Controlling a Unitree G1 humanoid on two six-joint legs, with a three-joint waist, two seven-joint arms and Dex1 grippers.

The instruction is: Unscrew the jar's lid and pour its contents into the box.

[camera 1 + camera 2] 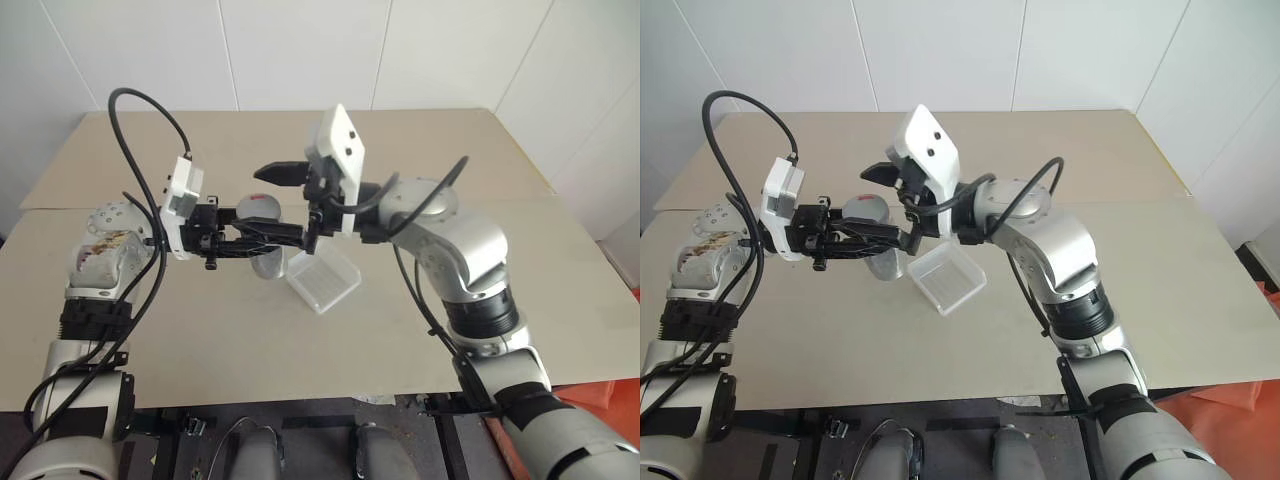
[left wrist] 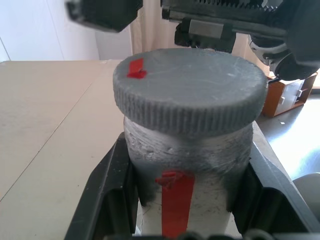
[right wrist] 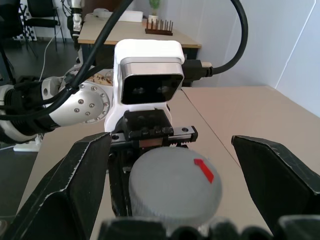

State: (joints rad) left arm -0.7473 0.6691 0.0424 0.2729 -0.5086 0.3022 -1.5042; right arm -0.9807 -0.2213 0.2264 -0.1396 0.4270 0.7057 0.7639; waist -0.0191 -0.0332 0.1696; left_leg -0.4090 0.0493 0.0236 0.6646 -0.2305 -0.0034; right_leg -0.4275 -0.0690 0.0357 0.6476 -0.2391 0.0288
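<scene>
Item: small clear plastic cylindrical jar (image 2: pixel 185 175) with a red streak down its side. Held above the beige worktop (image 1: pixel 200 330), clamped at its body by the black fingers (image 2: pixel 107 195) of the left pincer (image 1: pixel 262 234).

Lid: round flat grey ribbed screw cap (image 2: pixel 189 95) with a small red mark on top. It sits fully on the jar's mouth, with no gap to be seen under its rim; judged not yet unscrewed.

Contents: hidden behind the frosted wall; cannot tell where they lie inside the jar.

Right pincer (image 3: pixel 185 185): jaws wide, one black finger (image 3: pixel 75 185) to each side of the lid, apart from it, not gripping.

Box: small shallow square tray of clear plastic with rounded corners (image 1: pixel 325 285), resting on the worktop just below and beside the jar, nothing seen in it.

Status: jar lifted and steadied. Left to do: close on the lid, twist it off, tip the jar over the box.
</scene>
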